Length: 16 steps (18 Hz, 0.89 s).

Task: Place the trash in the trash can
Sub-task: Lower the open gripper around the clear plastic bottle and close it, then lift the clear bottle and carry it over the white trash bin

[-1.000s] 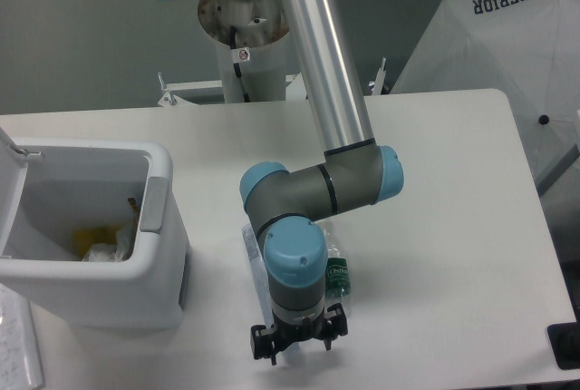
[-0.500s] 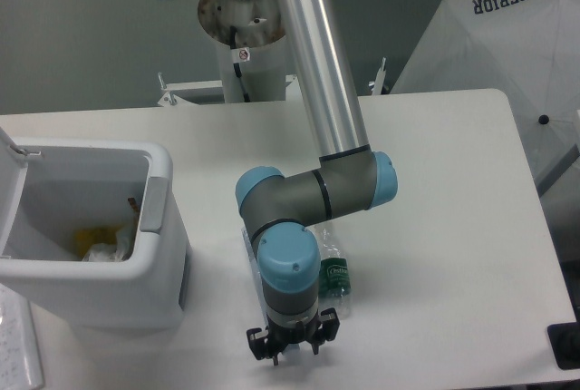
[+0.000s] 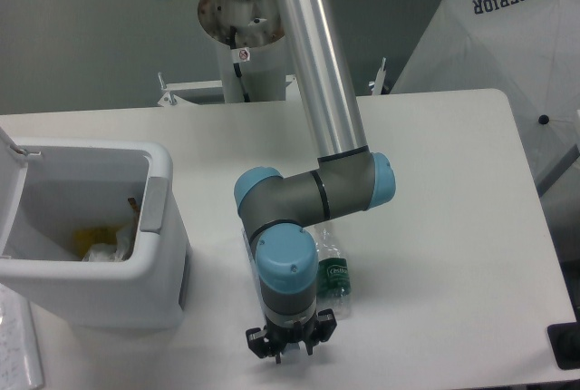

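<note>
The trash can [image 3: 161, 254] stands at the table's left with its lid [image 3: 11, 151] swung up; yellow and white scraps lie inside. Two clear bottles lie under my arm. The shorter one with the green label [image 3: 335, 274] shows to the right of my wrist. Only a thin clear strip of the longer bottle [image 3: 246, 243] shows to the left; the rest is hidden by the arm. My gripper [image 3: 288, 346] points straight down near the table's front edge, just in front of the bottles. Its dark fingers stick out on both sides of the wrist, apart, and a pale blue-grey end of an object shows between them.
A white canopy with black lettering [image 3: 507, 54] stands off the table's right side. Papers [image 3: 18, 345] lie at the front left corner. A dark object [image 3: 566, 345] sits at the front right edge. My arm's base [image 3: 240, 27] rises behind the table.
The wrist and gripper have shifted a little left and down. The fingers' spread looks narrower than a second ago. The bottles and the can have not moved.
</note>
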{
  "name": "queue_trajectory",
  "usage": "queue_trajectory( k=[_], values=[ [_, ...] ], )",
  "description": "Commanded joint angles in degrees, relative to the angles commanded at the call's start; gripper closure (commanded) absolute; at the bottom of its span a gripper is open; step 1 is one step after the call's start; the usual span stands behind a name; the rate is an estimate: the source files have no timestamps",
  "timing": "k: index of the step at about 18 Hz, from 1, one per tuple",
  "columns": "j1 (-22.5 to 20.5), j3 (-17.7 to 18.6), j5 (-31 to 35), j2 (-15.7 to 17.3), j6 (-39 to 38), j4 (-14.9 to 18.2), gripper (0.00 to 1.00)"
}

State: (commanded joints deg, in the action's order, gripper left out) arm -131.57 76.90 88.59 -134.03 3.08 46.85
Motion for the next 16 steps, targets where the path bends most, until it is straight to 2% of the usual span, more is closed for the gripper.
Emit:
queue_trajectory(
  k=[7, 11, 16],
  values=[
    [0.1, 0.1, -0.1, 0.1, 0.4, 0.0, 0.67],
    [0.0, -0.3, -0.3, 0.4, 0.5, -0.1, 0.67],
    [-0.8, -1.6, -0.4, 3.4, 1.0, -0.3, 0.67]
  ],
)
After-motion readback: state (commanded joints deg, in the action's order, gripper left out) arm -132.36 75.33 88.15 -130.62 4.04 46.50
